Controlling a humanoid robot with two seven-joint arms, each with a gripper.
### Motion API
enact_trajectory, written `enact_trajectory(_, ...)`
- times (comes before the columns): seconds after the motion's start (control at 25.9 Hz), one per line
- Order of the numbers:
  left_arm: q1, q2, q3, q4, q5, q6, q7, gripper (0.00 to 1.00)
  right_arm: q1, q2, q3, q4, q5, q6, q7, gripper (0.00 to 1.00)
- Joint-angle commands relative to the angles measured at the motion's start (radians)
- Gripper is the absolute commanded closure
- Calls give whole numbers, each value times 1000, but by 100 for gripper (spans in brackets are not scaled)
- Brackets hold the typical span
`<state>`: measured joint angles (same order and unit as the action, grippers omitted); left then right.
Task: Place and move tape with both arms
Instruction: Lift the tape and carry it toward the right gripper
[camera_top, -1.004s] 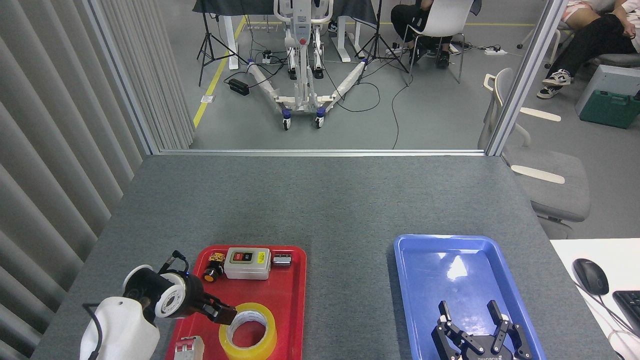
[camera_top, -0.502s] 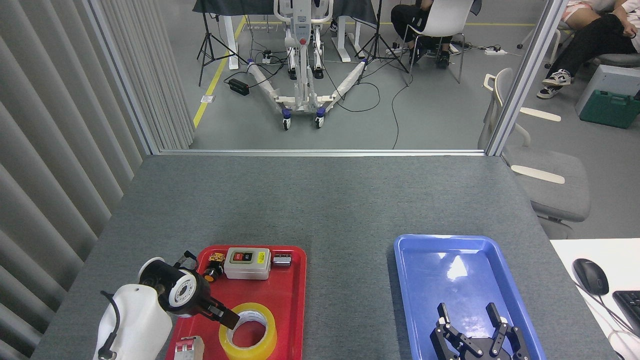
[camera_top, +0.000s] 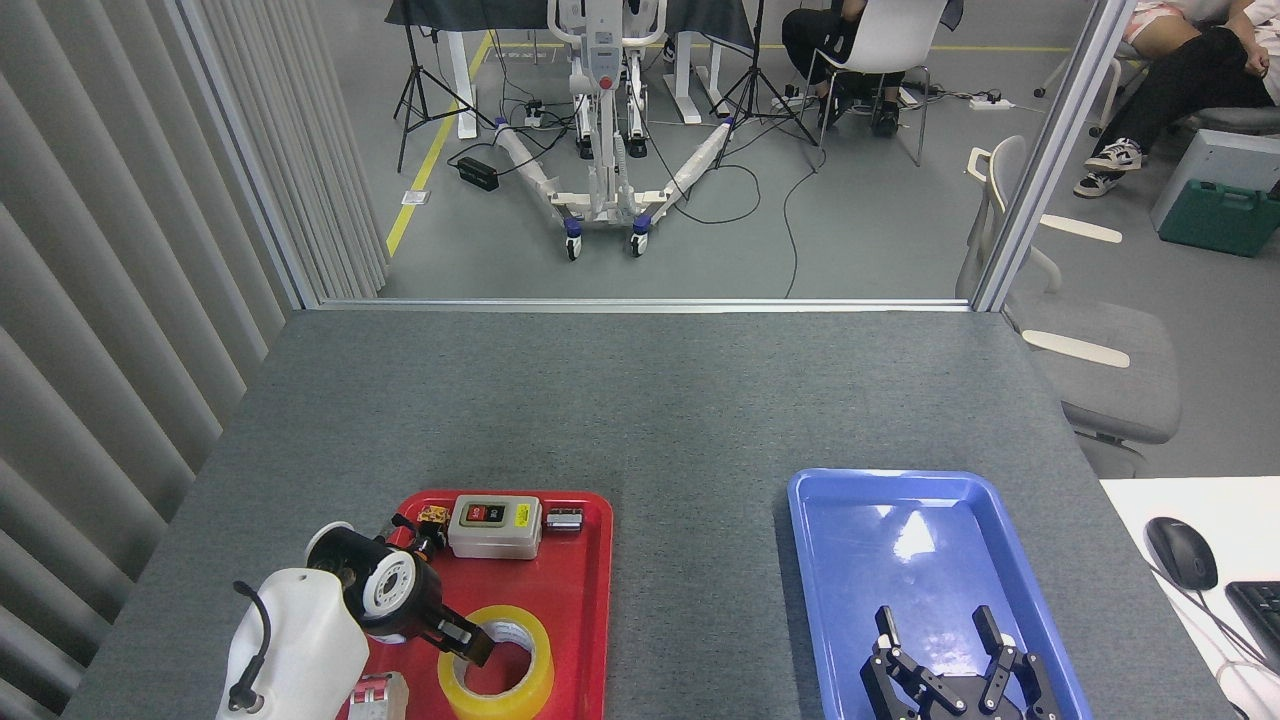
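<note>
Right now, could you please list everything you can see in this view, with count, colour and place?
Table: one, grey, fills the foreground.
Red tray: one, near left of table.
Tape: one roll, yellow with white core, lying flat in the red tray's near part.
Switch box: one, pale grey with a red and a black button, far end of red tray.
Blue tray: one, near right, nothing lying in it.
Computer mouse: one, black, on the white desk at right.
Office chair: one, grey, beyond the table's right edge.
Left gripper: one, black, at the tape's left rim, one finger in its hole.
Right gripper: one, black, open over the blue tray.
</note>
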<state>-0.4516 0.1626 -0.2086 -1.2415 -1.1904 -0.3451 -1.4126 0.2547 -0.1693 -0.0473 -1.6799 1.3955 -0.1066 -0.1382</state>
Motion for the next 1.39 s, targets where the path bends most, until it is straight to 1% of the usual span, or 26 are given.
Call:
enact_trajectory(0.0, -1, 0, 0, 14, 0, -2, -2, 47, 1, 1, 1, 0, 0, -1, 0, 0)
enact_trajectory(0.12, 2, 2, 2, 14, 5, -6, -8, 75, 1, 1, 1, 0, 0, -1, 0, 0)
enact_trajectory(0.15, 2, 2, 2, 16, 15, -15, -9, 89, 0, -1, 1, 0, 0, -1, 0, 0)
enact_trajectory(0.19, 4, 0, 2, 14, 34, -32, -12, 100, 1, -1, 1, 0, 0, -1, 0, 0)
enact_trajectory(0.31, -4, 0, 8, 8, 117, -104, -14, 100, 1, 1, 1, 0, 0, -1, -1, 0)
enact_trajectory(0.35, -4, -2, 17, 2, 164, -118, -8, 100, 1, 1, 1, 0, 0, -1, -1, 0)
enact_trajectory(0.46, -4, -3, 75, -36, 341, -134, 20, 100, 1, -1, 1, 0, 0, -1, -1, 0)
enact_trajectory(0.54, -1, -6, 118, -84, 499, -155, 50, 100, 0, -1, 1, 0, 2, -2, -3, 0)
enact_trajectory(0.58, -1, -14, 132, -96, 588, -170, 77, 100, 0, -1, 1, 0, 3, -2, -3, 0)
enact_trajectory(0.66, 8, -58, 158, -96, 761, -209, 159, 100, 3, -1, 1, 0, 3, -16, -11, 0)
enact_trajectory(0.73, 60, -103, 155, -96, 910, -241, 273, 100, 9, 2, 4, -1, 8, -67, -49, 0)
enact_trajectory(0.81, 73, -129, 117, -90, 930, -249, 356, 100, 21, 8, 4, -3, 25, -122, -87, 0)
enact_trajectory(0.85, 73, -138, 84, -85, 930, -249, 365, 100, 29, 13, 4, -6, 33, -156, -98, 0)
enact_trajectory(0.89, 73, -144, 66, -79, 930, -247, 365, 100, 31, 11, 4, -9, 34, -209, -107, 0)
enact_trajectory(1.04, 85, -172, 23, -72, 933, -249, 365, 100, 32, -4, -2, -21, 36, -516, -158, 0)
enact_trajectory(1.16, 96, -179, 3, -72, 937, -250, 365, 100, 34, -7, -16, -47, 36, -676, -166, 0)
enact_trajectory(1.35, 109, -183, 2, -75, 937, -284, 365, 100, 37, -10, -6, -80, 36, -679, -164, 0)
